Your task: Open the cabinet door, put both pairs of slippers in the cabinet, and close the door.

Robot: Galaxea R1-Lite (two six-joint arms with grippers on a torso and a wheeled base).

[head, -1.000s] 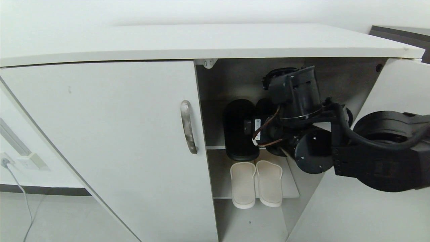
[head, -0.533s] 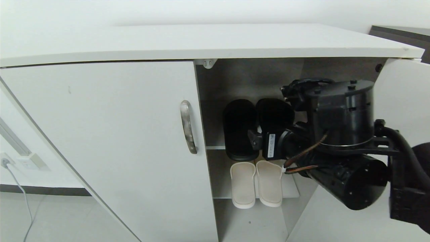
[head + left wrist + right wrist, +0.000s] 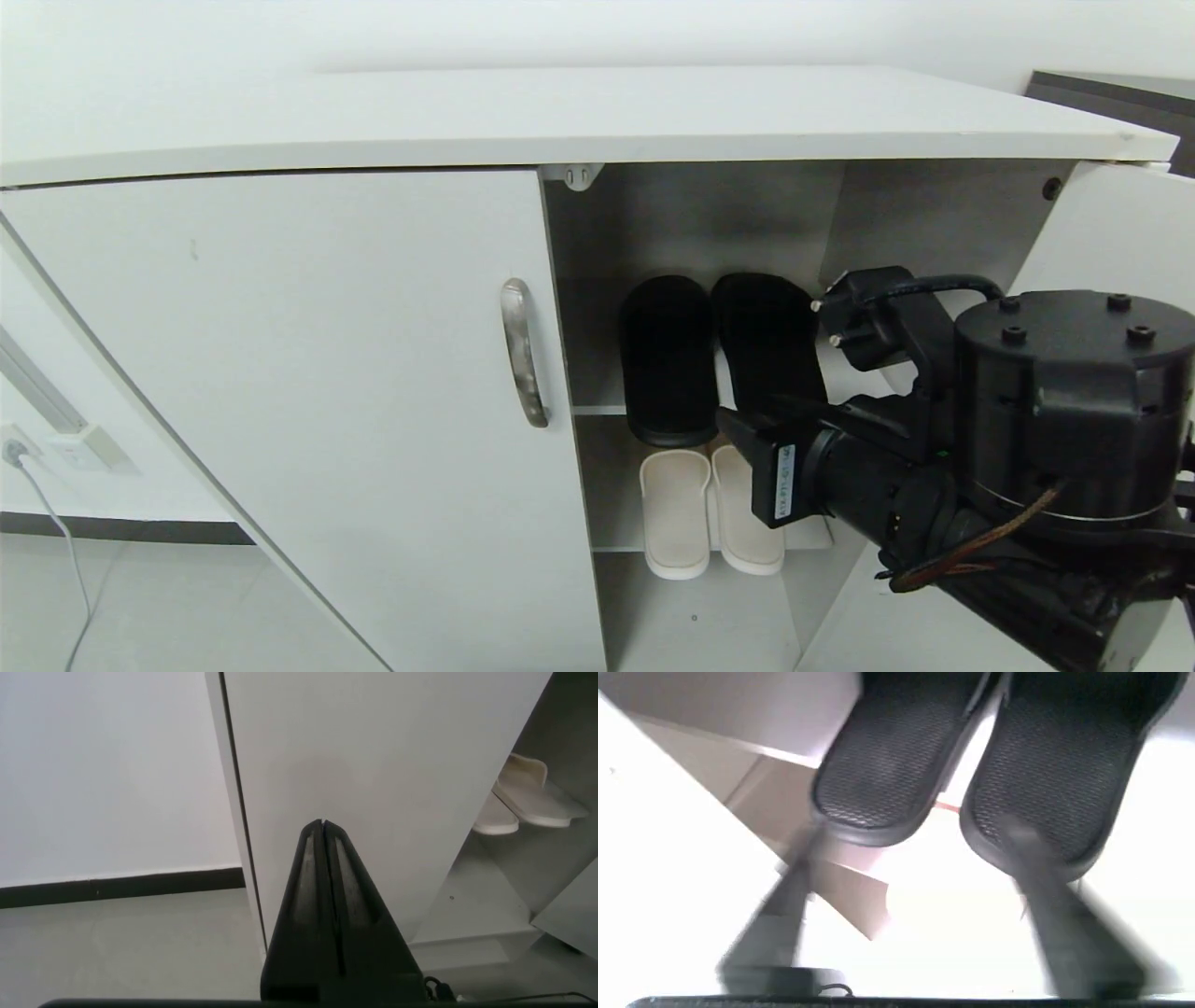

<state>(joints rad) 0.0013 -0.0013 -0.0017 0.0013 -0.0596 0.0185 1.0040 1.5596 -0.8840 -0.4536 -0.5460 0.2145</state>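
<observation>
Inside the cabinet [image 3: 560, 112], the top pair of slippers [image 3: 667, 359] lies on the upper shelf [image 3: 597, 410]. The bottom pair of slippers [image 3: 674, 513] lies on the lower shelf [image 3: 616, 523], at 6 o'clock from it. The door handle [image 3: 523, 353] is at 9 o'clock from the top pair.

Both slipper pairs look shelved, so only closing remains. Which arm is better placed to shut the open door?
Right. The right pincer is open and empty at the open compartment, next to the open door; the left pincer faces the closed door.
</observation>
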